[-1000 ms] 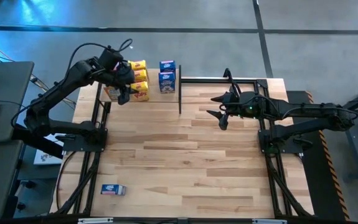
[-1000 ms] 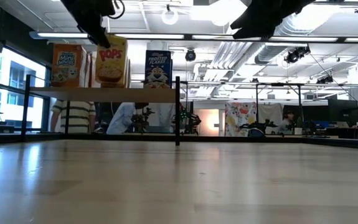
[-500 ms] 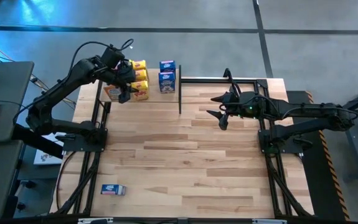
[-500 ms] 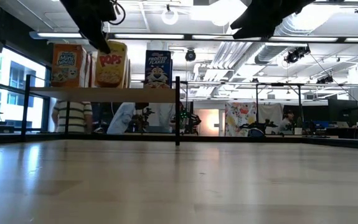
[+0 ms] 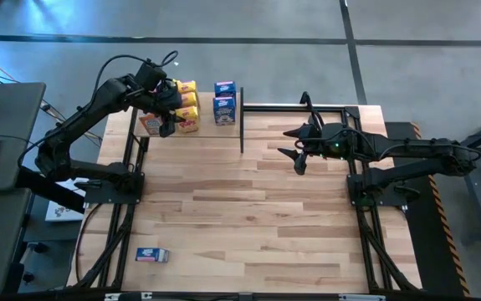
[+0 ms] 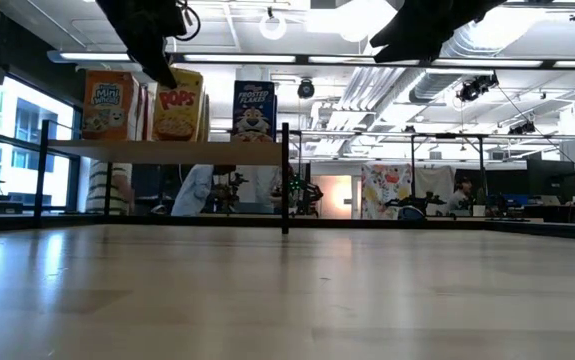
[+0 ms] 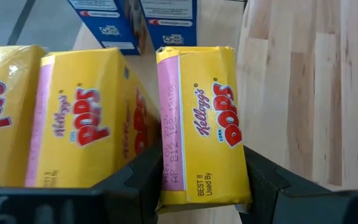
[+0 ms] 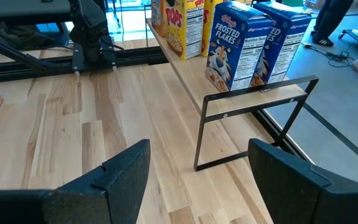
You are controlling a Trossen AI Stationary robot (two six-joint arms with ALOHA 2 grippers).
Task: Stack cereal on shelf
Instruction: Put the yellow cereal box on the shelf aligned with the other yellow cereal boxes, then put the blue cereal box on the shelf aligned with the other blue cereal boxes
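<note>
Left gripper (image 5: 170, 113) is up at the shelf (image 5: 209, 128), its fingers clamped on a yellow Pops box (image 7: 200, 127) that sits in line with two other yellow boxes (image 7: 85, 121) beside it. From the wrist camera the box looks as good as placed, so I'd say this one only needs letting go of.

Right gripper (image 5: 297, 150) hangs over the far middle of the table (image 5: 248, 217), jaws spread wide with nothing between them, well apart from any cereal.

As for the count: the shelf carries the yellow boxes, at least two blue Frosted Flakes boxes (image 8: 238, 53) near its right-hand post, and an orange Mini-Wheats box (image 6: 109, 103) at the left end (there may be more orange ones tucked behind it, I can't tell from where the cameras sit). One blue box (image 5: 151, 255) lies flat on the table, near the front left corner, a long way from the shelf.

So most of the job seems done. What's left, to my eye, is releasing the yellow box and fetching that stray blue one up beside its mates
</note>
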